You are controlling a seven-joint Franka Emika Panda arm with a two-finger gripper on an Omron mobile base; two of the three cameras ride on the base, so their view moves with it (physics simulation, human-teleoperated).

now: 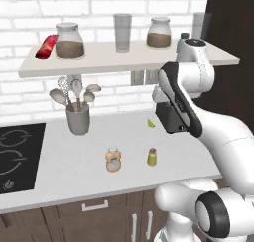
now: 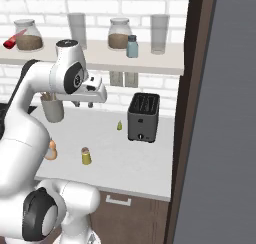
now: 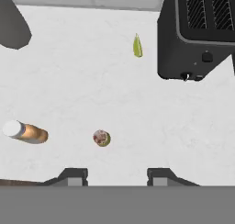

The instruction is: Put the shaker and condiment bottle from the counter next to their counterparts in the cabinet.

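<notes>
The olive-yellow shaker (image 1: 152,157) (image 2: 86,156) (image 3: 101,138) stands upright on the pale counter (image 1: 124,132), near its front. To its left stands the orange condiment bottle (image 1: 113,159) (image 3: 25,132), half hidden behind my arm in the right base view (image 2: 51,150). My gripper (image 2: 83,105) (image 3: 117,175) hangs high above the counter, pointing down, open, with nothing between its fingers. The shaker lies just left of the line between the fingertips. On the cabinet shelf (image 1: 99,62) the red bottle (image 1: 46,46) (image 2: 14,39) lies at the far left and the blue-grey shaker (image 2: 132,46) stands towards the right.
A black toaster (image 1: 168,118) (image 2: 143,117) (image 3: 197,35) sits at the back right of the counter, a small green piece (image 3: 137,46) beside it. A grey utensil holder (image 1: 78,118) stands back left, next to the cooktop (image 1: 17,156). Two glass jars (image 1: 69,40) and tumblers (image 1: 122,32) occupy the shelf.
</notes>
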